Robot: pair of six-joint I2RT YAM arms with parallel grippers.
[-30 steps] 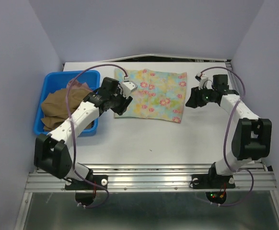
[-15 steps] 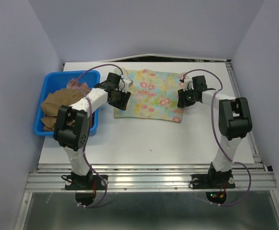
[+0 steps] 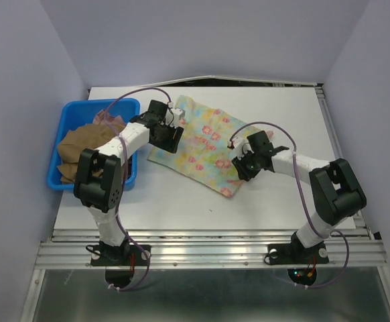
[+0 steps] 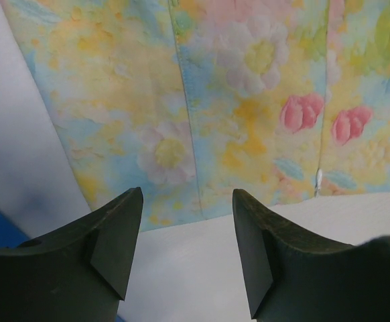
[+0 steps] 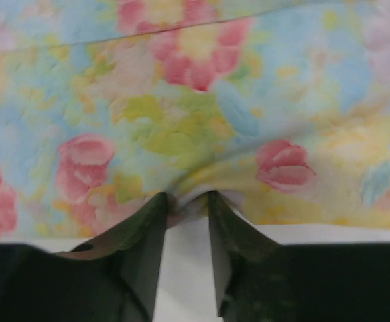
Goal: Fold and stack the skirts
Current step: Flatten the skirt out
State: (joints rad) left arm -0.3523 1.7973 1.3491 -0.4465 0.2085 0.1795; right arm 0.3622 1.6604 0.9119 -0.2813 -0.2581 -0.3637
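Observation:
The pastel yellow-blue skirt with pink flowers lies askew on the white table, running from back left to front right. My right gripper is shut on its right hem; the right wrist view shows the cloth bunched between the fingertips of the gripper. My left gripper is open and empty at the skirt's left edge. In the left wrist view the gripper has bare table between the fingers, and the cloth lies just ahead. The brown skirt and the dusty pink skirt lie in the bin.
The blue plastic bin stands at the table's left side, close beside my left arm. The white table has side walls near its left and right edges. Purple cables loop over both arms.
My right gripper has shut on the floral skirt's right edge and dragged it forward and left, so the skirt now lies diagonal. My left gripper lowered at the skirt's left edge, then stayed still.

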